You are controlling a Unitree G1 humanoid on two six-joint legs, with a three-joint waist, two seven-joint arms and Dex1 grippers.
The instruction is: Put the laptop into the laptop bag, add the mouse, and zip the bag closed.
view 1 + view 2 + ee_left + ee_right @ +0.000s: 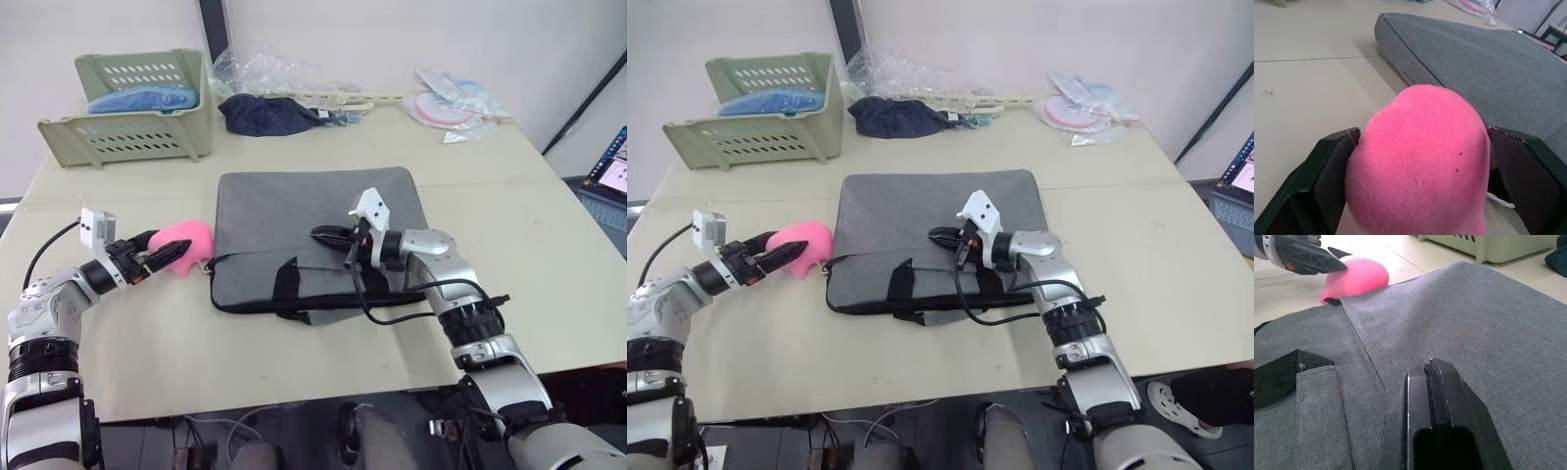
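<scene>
The grey laptop bag (pixel 294 211) lies flat in the middle of the table, its black strap handles (pixel 284 284) at the near edge. The laptop and the mouse are out of view. A fuzzy pink lump (pixel 193 238) rests against the bag's left edge. My left gripper (pixel 176 255) is closing on it, and in the left wrist view the fingers (pixel 1332 171) are on both sides of the lump (pixel 1420 161). My right gripper (pixel 318 235) is shut and empty, hovering just over the bag's middle and pointing left; its closed tips (pixel 1432 367) show above the grey fabric (pixel 1474 323).
A pale green basket (pixel 127 108) stands at the back left. A dark navy cloth bundle (pixel 269 113) and clear plastic wrappings (pixel 456 103) lie along the back. A lit screen (pixel 609 171) stands beyond the table's right edge. My right arm's black cable (pixel 392 313) trails over the bag's near edge.
</scene>
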